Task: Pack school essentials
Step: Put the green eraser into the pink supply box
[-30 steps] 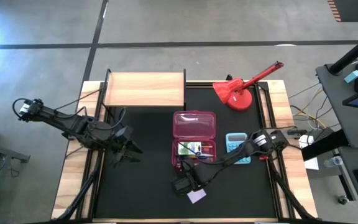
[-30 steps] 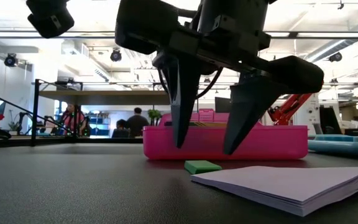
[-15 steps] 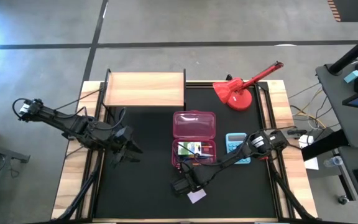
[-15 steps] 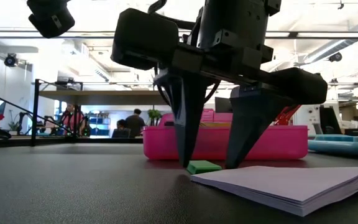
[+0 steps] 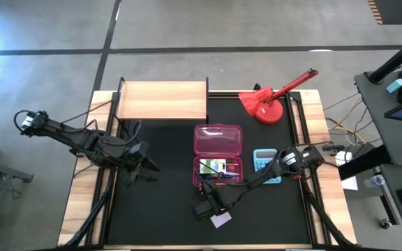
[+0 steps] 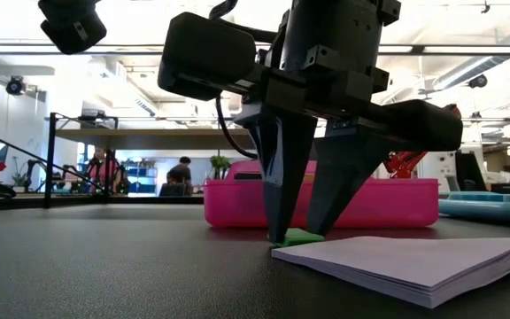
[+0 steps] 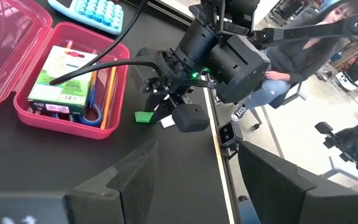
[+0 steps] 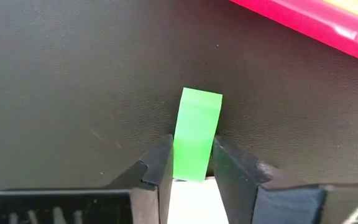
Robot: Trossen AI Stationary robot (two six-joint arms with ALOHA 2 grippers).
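Observation:
A small green eraser (image 8: pixel 196 134) lies on the black mat just in front of the open pink pencil case (image 5: pixel 218 157), which holds a green-and-white box, pens and an orange pencil. My right gripper (image 6: pixel 296 232) stands over the eraser, fingers down on the mat and shut on it. A lilac sticky-note pad (image 6: pixel 414 261) lies flat right beside them, toward the near edge. My left gripper (image 5: pixel 142 171) waits open over the left half of the mat, holding nothing. My right gripper pinches the green eraser by its two long sides (image 8: pixel 191 167) between its two fingers, at one end of the eraser. The fingers (image 6: pixel 277 186) come from above and point down at the mat. The eraser lies flat on the mat.
A light-blue calculator (image 5: pixel 265 162) lies right of the pencil case and a red desk lamp (image 5: pixel 267 104) stands at the far right. A wooden tray (image 5: pixel 162 100) sits at the far left. People show in the room beyond the table.
My right gripper has come down until its fingertips reach the mat on either side of the green eraser, then has shut on it. The eraser stays lying where it was.

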